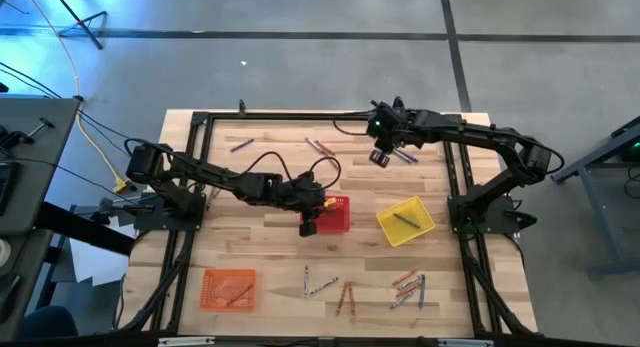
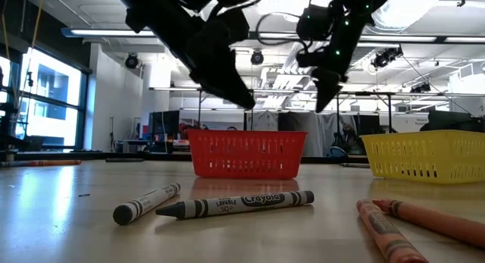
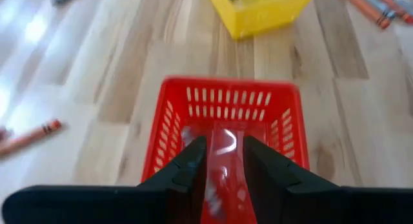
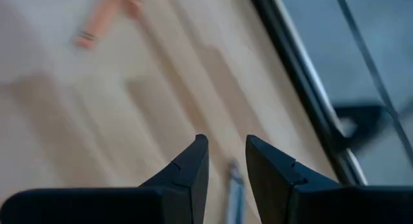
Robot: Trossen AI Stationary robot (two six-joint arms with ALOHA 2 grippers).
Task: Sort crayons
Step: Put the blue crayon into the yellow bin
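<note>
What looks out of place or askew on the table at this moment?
Nothing is spilled or damaged. The yellow basket sits turned at an angle to the table edges, unlike the red basket and orange basket. Loose crayons lie scattered, as expected mid-sort. The left gripper hangs over the red basket.

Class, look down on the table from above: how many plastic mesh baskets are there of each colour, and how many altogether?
Red basket: 1
Yellow basket: 1
Orange basket: 1
Total: 3 baskets
</note>
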